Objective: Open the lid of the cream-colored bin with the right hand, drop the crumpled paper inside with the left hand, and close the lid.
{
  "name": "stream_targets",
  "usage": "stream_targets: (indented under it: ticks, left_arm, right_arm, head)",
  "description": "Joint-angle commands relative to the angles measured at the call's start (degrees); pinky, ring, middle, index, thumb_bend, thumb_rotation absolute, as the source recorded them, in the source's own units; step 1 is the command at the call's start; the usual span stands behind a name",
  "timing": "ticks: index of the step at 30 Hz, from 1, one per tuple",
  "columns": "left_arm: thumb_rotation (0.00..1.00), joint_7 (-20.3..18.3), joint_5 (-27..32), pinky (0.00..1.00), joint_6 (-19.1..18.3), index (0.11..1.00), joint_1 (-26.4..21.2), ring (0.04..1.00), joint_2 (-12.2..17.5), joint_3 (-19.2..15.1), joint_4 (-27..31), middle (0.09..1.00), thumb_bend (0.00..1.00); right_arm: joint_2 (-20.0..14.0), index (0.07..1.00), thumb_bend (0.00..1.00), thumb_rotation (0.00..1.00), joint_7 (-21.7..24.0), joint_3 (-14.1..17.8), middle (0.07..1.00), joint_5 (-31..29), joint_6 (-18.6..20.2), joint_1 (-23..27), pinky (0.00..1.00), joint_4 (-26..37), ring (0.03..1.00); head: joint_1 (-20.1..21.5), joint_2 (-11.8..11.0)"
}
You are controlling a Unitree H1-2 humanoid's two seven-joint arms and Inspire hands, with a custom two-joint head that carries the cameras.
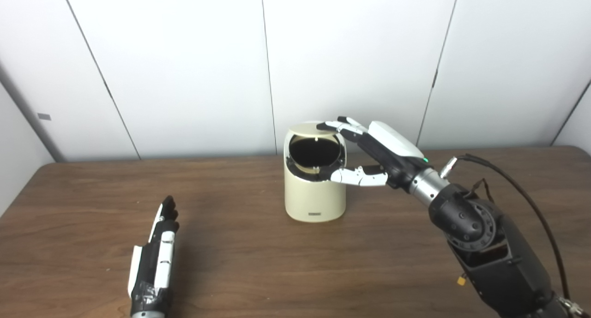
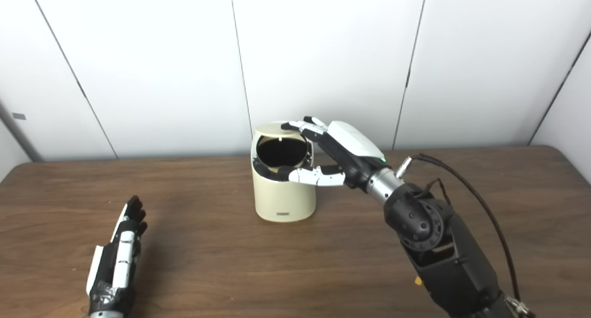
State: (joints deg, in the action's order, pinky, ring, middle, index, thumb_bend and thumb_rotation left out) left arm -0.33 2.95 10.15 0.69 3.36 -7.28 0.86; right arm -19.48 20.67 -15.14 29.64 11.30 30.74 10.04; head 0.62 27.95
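Lid up, paper out of sight

My right robot hand [image 1: 369, 154] grasps the cream bin [image 1: 315, 193] mid-worktop [image 1: 258, 267], fingers [image 1: 339, 124] on its raised lid [image 1: 314, 129], thumb at the rim. My left robot hand [image 1: 154, 258] lies released, flat, empty. No crumpled paper shows. I'd lower the lid gently, steadying the bin against tipping

We see bright, even light from above, with no hard glare. The white wall panels [image 1: 351, 55] look slightly washed out. The wooden table [image 1: 258, 262] carries a soft sheen and faint, diffuse shadows: one just right of the left hand [image 1: 154, 258], another beside the bin [image 1: 315, 189]. The bin's mouth reads as plain black. Both views are a little soft, with mild blur throughout.
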Motion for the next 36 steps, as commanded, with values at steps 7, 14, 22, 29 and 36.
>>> stream_targets:
  ticks: [7,14,22,29,36]
  left_arm:
    - [0.94,0.4,0.03,1.0,1.27,1.0,1.67,0.997,-1.82,1.14,-3.96,1.0,0.45]
    - [0.97,0.61,-0.05,1.0,1.07,1.0,1.41,1.0,-2.09,1.23,-4.04,0.999,0.43]
    - [0.92,0.11,0.96,1.0,1.24,1.0,1.15,1.0,-2.24,1.23,-4.33,1.0,0.44]
    - [0.92,0.16,0.79,1.0,1.13,1.0,1.28,1.0,-2.19,1.2,-4.1,1.0,0.45]
    - [0.92,0.09,0.82,1.0,0.74,1.0,1.46,1.0,-2.29,1.3,-3.52,1.0,0.44]
  right_arm:
    - [-0.62,0.909,0.55,0.77,0.27,-0.94,0.927,2.26,-1.8,2.25,0.92,0.02,1.0]
    - [-0.63,0.911,0.57,0.82,0.89,-3.44,0.951,5.48,-2.52,2.88,0.96,-0.88,1.0]
    - [-0.42,0.902,0.58,0.85,0.72,-5.2,0.986,8.6,-3.93,2.45,1.0,-1.15,1.0]
    - [-0.53,0.89,0.6,0.86,0.85,-5.95,1.0,11.21,-3.96,1.63,1.0,-0.19,1.0]
    - [-0.94,0.88,0.61,0.88,0.93,-5.8,1.0,12.6,-4.05,0.96,1.0,0.02,1.0]
  head:
    - [-0.29,0.38]
    - [-0.46,0.59]
    - [-0.78,0.72]
    - [-0.9,1.24]
    - [-1.13,1.81]
